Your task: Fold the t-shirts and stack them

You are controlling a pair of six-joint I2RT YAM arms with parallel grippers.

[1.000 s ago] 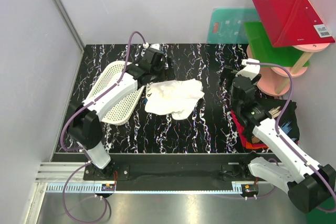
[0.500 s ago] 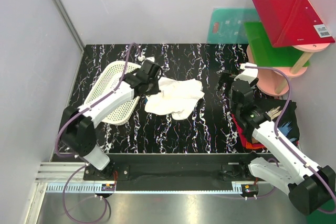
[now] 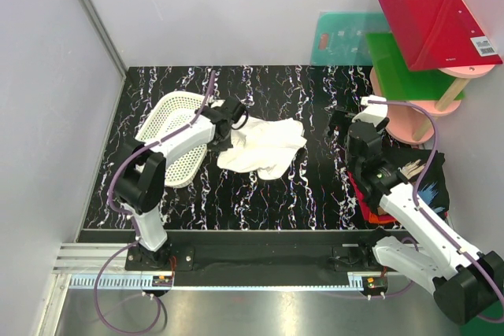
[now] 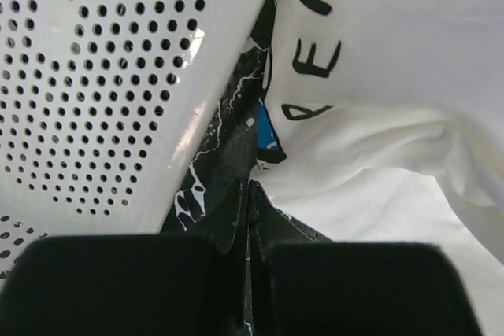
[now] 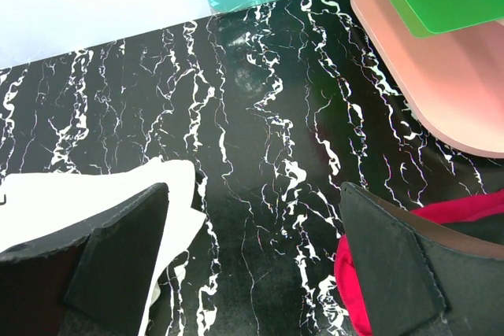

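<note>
- Your left pincer [image 4: 248, 194] has its two black fingers pressed together, tips a little above the black, white-veined bench [image 3: 299, 194]. You cannot tell whether any cloth is caught between them.
- The crumpled white cloth t-shirt [image 4: 394, 76], printed with black lettering, lies just to the right of those tips in the left wrist view. Its hem touches the right finger, and a small blue patch shows at that hem.
- On the other side of the tips is the white perforated plastic basket [image 4: 94, 76], its rim just beside the pincer. A narrow strip of bench shows between the basket and the shirt.
- From above, you see the left pincer at the shirt's left edge, with the cloth bunched out toward the middle of the bench.
- Your right pincer [image 5: 252, 202] has its jaws wide apart, with only bare bench between them.
- In the right wrist view, an edge of the white cloth t-shirt shows by the left finger. The bunched red-orange cloth t-shirt [image 5: 350, 300] lies just beside the right finger.
- From above, that red-orange shirt lies under the right arm near the bench's right edge. The black cloth t-shirt [image 3: 431, 185] with coloured print is just beside it, farther right.
- Beyond the right pincer stands a round pink stand [image 3: 437, 108] holding a green plastic sheet [image 3: 394, 64] and a red plastic sheet [image 3: 433, 25].
- A teal plastic board [image 3: 339, 37] leans at the back wall.
</note>
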